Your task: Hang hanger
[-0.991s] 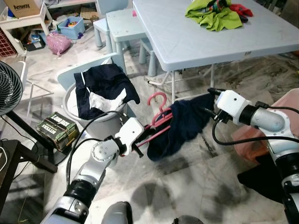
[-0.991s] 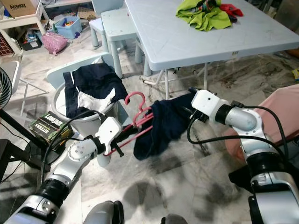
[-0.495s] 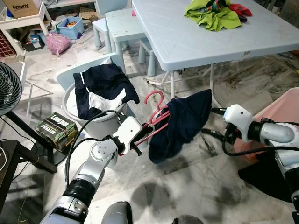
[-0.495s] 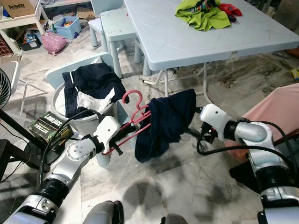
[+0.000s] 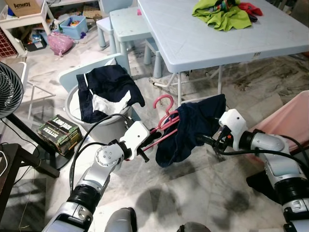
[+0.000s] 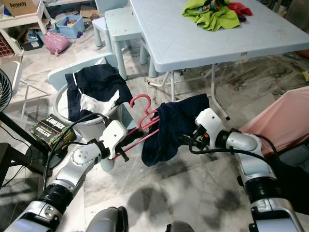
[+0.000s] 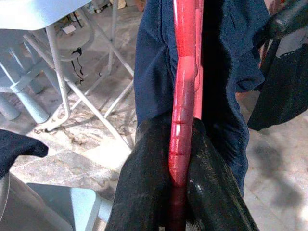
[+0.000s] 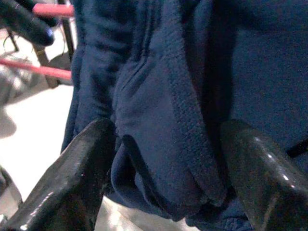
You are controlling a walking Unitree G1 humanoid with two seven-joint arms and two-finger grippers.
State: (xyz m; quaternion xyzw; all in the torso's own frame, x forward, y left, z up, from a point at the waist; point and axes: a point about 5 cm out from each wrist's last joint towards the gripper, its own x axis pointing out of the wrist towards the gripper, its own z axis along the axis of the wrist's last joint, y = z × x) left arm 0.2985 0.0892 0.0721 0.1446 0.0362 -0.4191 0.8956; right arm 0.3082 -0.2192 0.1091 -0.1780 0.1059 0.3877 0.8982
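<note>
From the head views, the left hand [image 5: 143, 151] is closed on the low end of the pink hanger [image 5: 161, 126]. The hanger slants up and away, with its hook on top. A dark blue cloth [image 5: 189, 129] hangs on it, between both arms. The right hand [image 6: 186, 140] reaches in from the other side, closest to the cloth. The big surface [image 5: 203, 43] stands just behind. A basket [image 5: 72, 104] sits to the left.

In the left wrist view, two fingers [image 7: 144, 178] squeeze the hanger.

In the right wrist view, the fingers [image 8: 77, 168] are spread apart with cloth folds between them.
</note>
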